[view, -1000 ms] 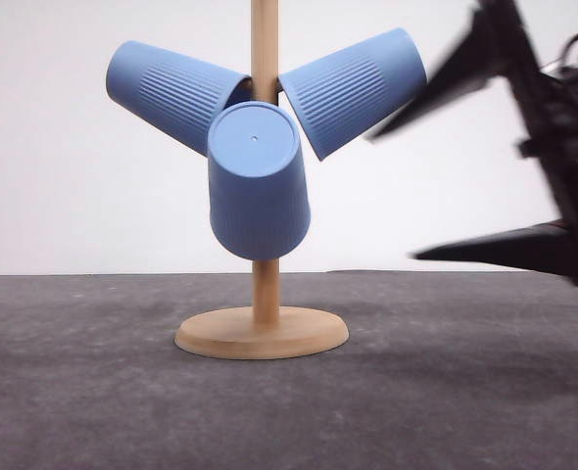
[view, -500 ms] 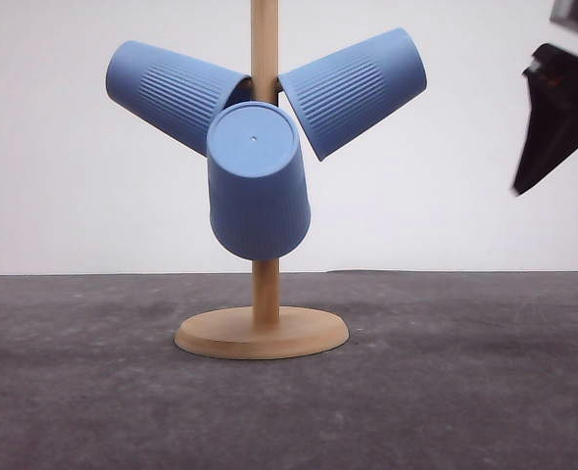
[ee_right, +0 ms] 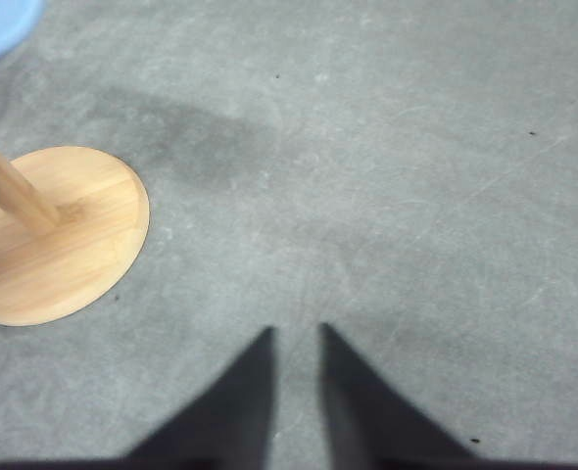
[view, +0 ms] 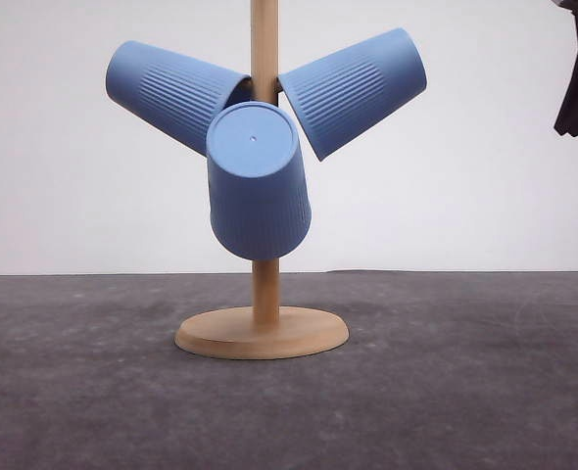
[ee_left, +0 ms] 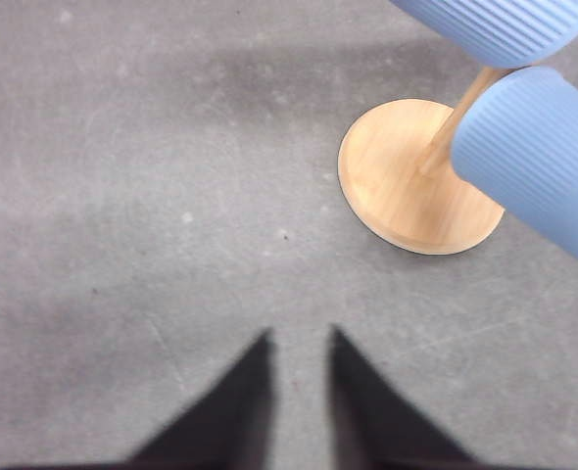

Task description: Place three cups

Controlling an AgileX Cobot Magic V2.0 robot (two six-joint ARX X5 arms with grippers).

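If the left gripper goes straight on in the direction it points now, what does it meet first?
Most likely the bare grey table surface: the left gripper points down at it, with nothing between. The round wooden base of the cup stand lies off to one side, though depth is hard to judge.

We see three cups, all matte light blue with fine vertical ribbing on the sides: the upper-left cup (view: 171, 93), the upper-right cup (view: 356, 90) and the centre cup (view: 258, 181), whose flat base is plain blue with a tiny pale dot in the middle. The stand's pole (view: 264, 289) and round base (view: 262, 332) are light natural wood, warm yellow-tan in the left wrist view (ee_left: 407, 181). The table (view: 446, 392) is dark grey, mottled with faint pale scuffs and specks. The wall (view: 73, 196) is plain white. The left gripper (ee_left: 297, 343) and right gripper (ee_right: 295, 338) fingers are plain black.
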